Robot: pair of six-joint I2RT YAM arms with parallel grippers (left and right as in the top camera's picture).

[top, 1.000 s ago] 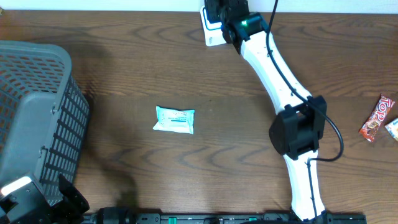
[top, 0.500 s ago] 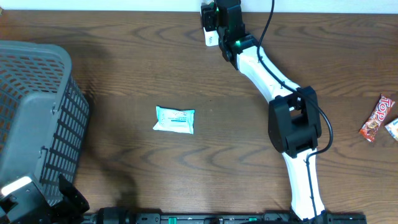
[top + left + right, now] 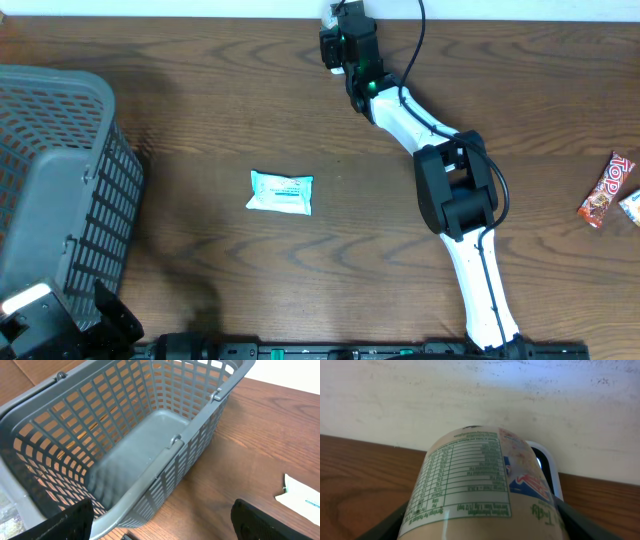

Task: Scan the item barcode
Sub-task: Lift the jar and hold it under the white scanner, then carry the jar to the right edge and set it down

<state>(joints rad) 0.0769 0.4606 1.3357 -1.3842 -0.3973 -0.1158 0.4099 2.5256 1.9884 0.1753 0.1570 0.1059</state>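
My right gripper (image 3: pixel 487 529) is shut on a beige cylindrical container (image 3: pixel 480 495) printed with a green nutrition table; no barcode shows on the side facing the camera. Right behind the container stands a white scanner (image 3: pixel 549 471) with a dark window, against the wall. From overhead, the right gripper (image 3: pixel 343 40) reaches the table's far edge at the centre and covers the scanner almost fully. My left gripper (image 3: pixel 165 531) is open with nothing between its black fingers (image 3: pixel 67 522), high over the table beside the basket.
A grey plastic basket (image 3: pixel 50 180) fills the left side, its rim (image 3: pixel 165 457) close in front of the left gripper. A teal-and-white packet (image 3: pixel 281 192) lies mid-table, its corner (image 3: pixel 300 497) showing. A red candy bar (image 3: pixel 607 190) and another packet (image 3: pixel 632 207) lie far right.
The right arm has lowered its gripper, with the container, at the far edge, so it now covers the scanner. The left arm has not moved.
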